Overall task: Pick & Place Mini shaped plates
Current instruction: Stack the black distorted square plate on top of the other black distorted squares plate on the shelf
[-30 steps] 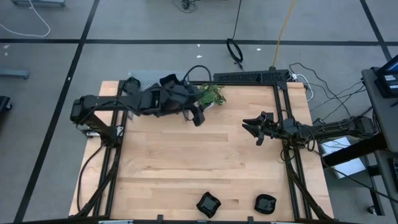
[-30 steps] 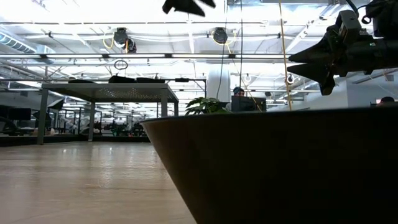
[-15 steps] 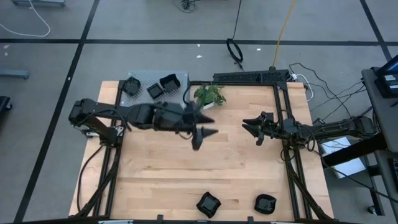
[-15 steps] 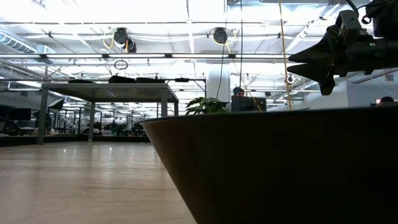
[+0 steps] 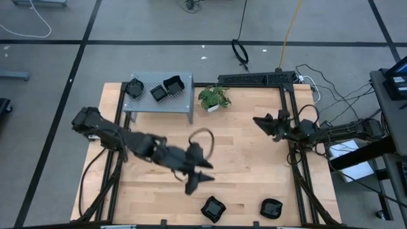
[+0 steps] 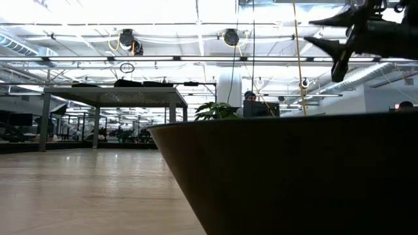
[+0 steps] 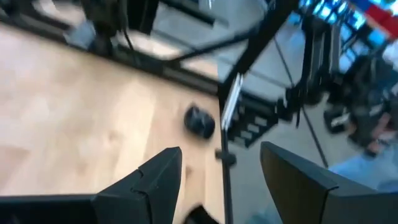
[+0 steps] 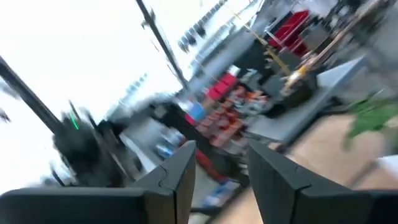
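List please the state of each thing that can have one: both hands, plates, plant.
Left hand: open, empty, above the table's near part.
Right hand: open, empty, raised.
Three plates on the grey stand: placed.
Two plates at the near edge: lying loose.
Plant: upright.

The table (image 5: 241,159) is pale blond wood with faint plank seams and a black frame along its edges. On it stands a grey rack (image 5: 159,98) — its top finely perforated — carrying three glossy black mini plates (image 5: 159,92). Two more black plates (image 5: 213,208) sit at the near edge. The potted plant (image 5: 213,97) has green leaves in a white pot. Both arms are dark, nearly black. The floor is grey, crossed by black tape lines — a yellow cable (image 5: 289,32) runs down it.
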`<state>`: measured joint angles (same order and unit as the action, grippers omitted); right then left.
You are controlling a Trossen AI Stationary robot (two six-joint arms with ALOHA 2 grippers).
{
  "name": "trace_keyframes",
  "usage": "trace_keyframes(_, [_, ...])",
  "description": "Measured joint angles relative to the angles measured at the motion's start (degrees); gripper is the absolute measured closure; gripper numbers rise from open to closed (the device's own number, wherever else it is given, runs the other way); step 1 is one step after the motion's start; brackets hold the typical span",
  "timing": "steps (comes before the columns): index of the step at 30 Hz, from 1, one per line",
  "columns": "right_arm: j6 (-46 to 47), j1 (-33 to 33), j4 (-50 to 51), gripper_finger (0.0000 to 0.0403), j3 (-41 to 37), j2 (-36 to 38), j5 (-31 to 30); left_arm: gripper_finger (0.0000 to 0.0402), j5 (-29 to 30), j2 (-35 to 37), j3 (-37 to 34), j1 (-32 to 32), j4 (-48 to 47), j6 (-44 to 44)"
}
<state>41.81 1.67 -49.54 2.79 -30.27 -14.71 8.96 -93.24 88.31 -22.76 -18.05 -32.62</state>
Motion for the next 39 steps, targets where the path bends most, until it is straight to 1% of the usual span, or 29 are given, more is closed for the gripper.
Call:
trace_keyframes(4, [11.93, 0.00, -4.40, 0.0273, 0.00, 0.00, 0.00, 0.0179, 0.03, -4.66, -0.02, -2.98, -1.37, -0.99])
trace_keyframes(8, [17.93, -0.04, -6.03, 0.0273, 0.00, 0.07, -0.05, 0.0179, -0.14, -9.92, -0.05, -4.70, -3.06, -3.72])
trace_keyframes(10, [18.46, -0.04, -5.50, 0.0273, 0.00, 0.05, -0.08, 0.0179, -0.47, -12.28, -0.07, -5.09, -4.21, -6.49])
trace_keyframes(16, [18.61, -0.04, -3.29, 0.0273, 0.00, -0.04, -0.10, 0.0179, -2.00, -18.11, -0.09, -5.14, -12.54, -18.49])
trace_keyframes(19, [18.61, -0.04, -3.29, 0.0273, 0.00, -0.04, -0.14, 0.0179, -4.26, -20.89, -0.09, -5.11, -13.59, -22.64])
trace_keyframes(22, [18.61, -0.04, -3.29, 0.0273, 0.00, -0.04, -0.16, 0.0179, -7.33, -23.41, -0.09, -5.03, -11.77, -23.64])
trace_keyframes(24, [18.61, -0.04, -3.29, 0.0273, 0.00, -0.04, -0.16, 0.0179, -7.93, -24.32, -0.09, -5.05, -11.27, -24.67])
trace_keyframes(27, [18.61, -0.04, -3.29, 0.0273, 0.00, -0.04, -0.16, 0.0179, -7.66, -24.84, -0.09, -5.04, -10.50, -26.61])
trace_keyframes(32, [18.61, -0.04, -3.29, 0.0273, 0.00, -0.02, -0.19, 0.0179, -6.03, -24.82, -0.09, -5.00, -10.32, -26.90])
trace_keyframes(39, [18.59, -0.04, -3.29, 0.0273, 0.00, -0.02, -0.19, 0.0179, -6.15, -24.82, -0.09, -5.05, -9.96, -29.95])
